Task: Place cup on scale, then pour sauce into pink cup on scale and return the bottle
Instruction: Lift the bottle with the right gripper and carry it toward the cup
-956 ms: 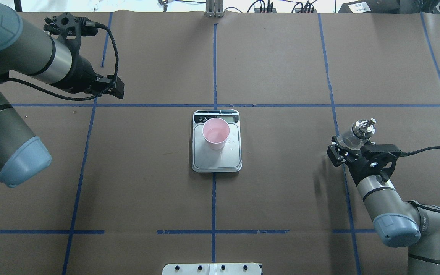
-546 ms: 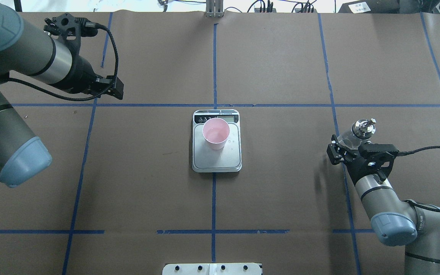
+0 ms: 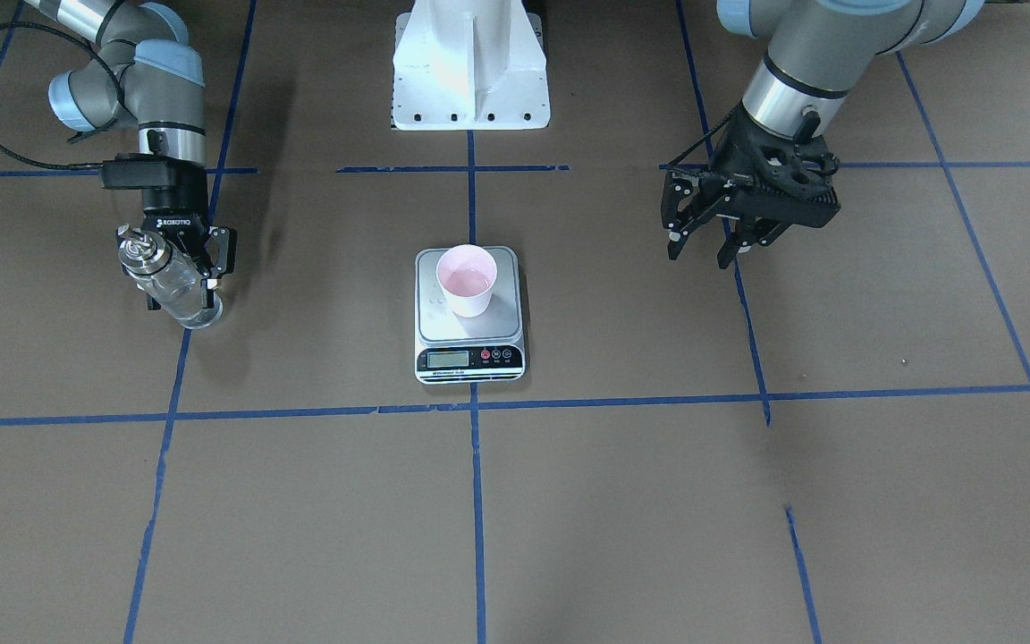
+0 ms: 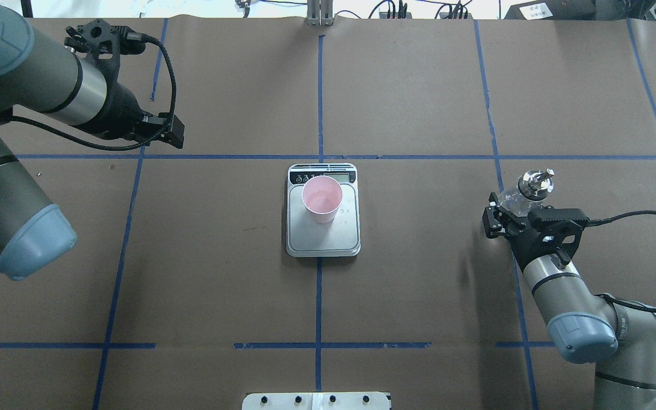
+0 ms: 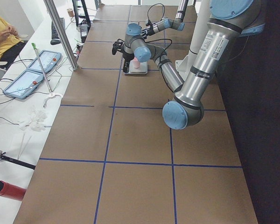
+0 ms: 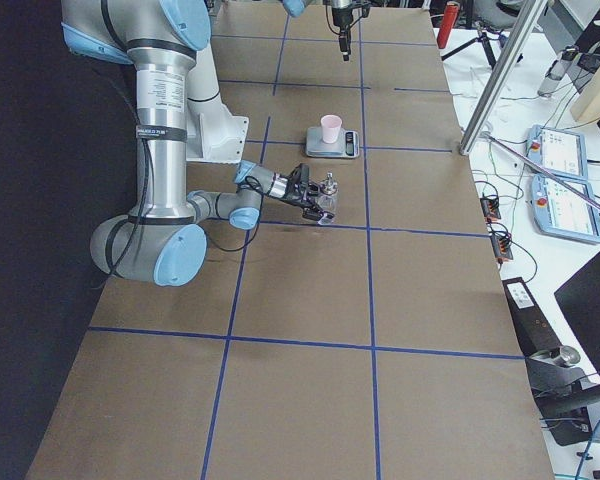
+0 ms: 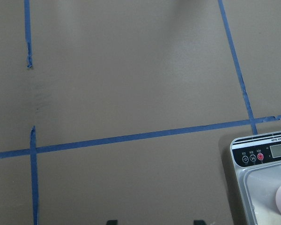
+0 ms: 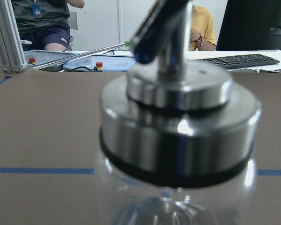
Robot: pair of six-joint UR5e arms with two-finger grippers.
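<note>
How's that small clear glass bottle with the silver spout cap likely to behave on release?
Smooth glass, so the small clear glass bottle is probably slippery and breakable in the right gripper. Its metal cap sits high, so it may be top-heavy and tip. Being cylindrical, it would likely roll if it fell.

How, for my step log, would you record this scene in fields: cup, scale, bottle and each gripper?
cup: upright on the scale, nearer its display end; seems to hold a little liquid
scale: flat at the centre, carrying only the cup
bottle: held in the right gripper, well off to the robot's right of the scale
right gripper: shut on the bottle
left gripper: open, empty, off to the robot's left of the scale
</note>
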